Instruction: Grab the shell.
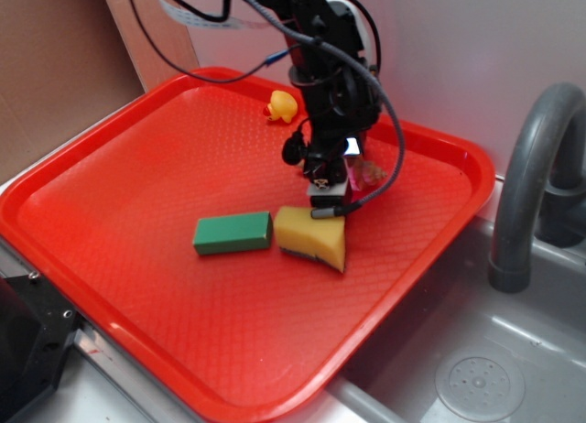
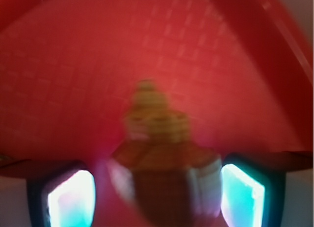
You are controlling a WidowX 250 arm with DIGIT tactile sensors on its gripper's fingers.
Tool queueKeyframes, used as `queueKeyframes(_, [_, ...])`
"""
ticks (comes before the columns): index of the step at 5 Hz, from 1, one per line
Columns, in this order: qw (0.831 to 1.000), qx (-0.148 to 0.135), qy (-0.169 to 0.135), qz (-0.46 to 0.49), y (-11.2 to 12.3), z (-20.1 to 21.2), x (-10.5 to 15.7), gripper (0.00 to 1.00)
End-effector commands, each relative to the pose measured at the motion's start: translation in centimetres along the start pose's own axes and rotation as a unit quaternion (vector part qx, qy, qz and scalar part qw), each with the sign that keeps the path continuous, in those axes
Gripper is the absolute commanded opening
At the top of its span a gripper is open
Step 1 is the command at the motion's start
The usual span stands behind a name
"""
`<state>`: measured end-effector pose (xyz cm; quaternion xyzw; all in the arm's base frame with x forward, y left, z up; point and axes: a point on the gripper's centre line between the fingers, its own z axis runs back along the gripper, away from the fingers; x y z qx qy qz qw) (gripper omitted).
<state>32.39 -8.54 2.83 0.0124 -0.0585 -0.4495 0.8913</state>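
The gripper [image 1: 331, 187] hangs low over the far right part of the tray [image 1: 119, 176], pointing down. The shell [image 2: 159, 138] sits directly between its fingers [image 2: 68, 197]: in the wrist view the knobbly body fills the gap, the wide whorls nearest the camera and the body narrowing away from the tool toward the tray's far rim. So its long axis runs fore-and-aft through the gap, crosswise to the closing direction, which suits a squeeze across the body. In the exterior view only a tan sliver of shell shows, just to the right of the fingers.

The two lit pads stand on either side of the shell, each with what looks like a narrow margin beside it; the fingers are still apart and the grip is not yet made.

The sponge [image 1: 316, 237] lies just in front of the tool, the block [image 1: 233, 233] beyond it to the left, and the duck [image 1: 282, 106] behind the tool
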Motion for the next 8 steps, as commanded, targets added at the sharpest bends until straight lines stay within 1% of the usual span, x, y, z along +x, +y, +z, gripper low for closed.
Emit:
queueKeyframes(1, [1.000, 0.018, -0.001, 0.008, -0.2, 0.9, 2.3, 0.00])
queueKeyframes(2, [0.997, 0.025, 0.027, 0.061, 0.0, 4.8, 0.8, 0.00])
queueKeyframes(3, [0.982, -0.004, 0.061, 0.178, -1.1, 10.4, -3.3, 0.00])
queueKeyframes(4, [0.958, -0.016, 0.066, 0.280, -1.7, 14.2, -6.7, 0.00])
queueKeyframes(5, [0.916, -0.039, 0.029, 0.399, -3.1, 17.4, -10.4, 0.00])
queueKeyframes(6, [0.897, -0.014, 0.002, 0.443, -3.2, 19.9, -12.1, 0.00])
queueKeyframes(7, [0.900, 0.013, -0.049, 0.433, -3.3, 21.9, -12.3, 0.00])
queueKeyframes(8, [0.906, 0.022, -0.021, 0.421, -2.4, 21.0, -11.6, 0.00])
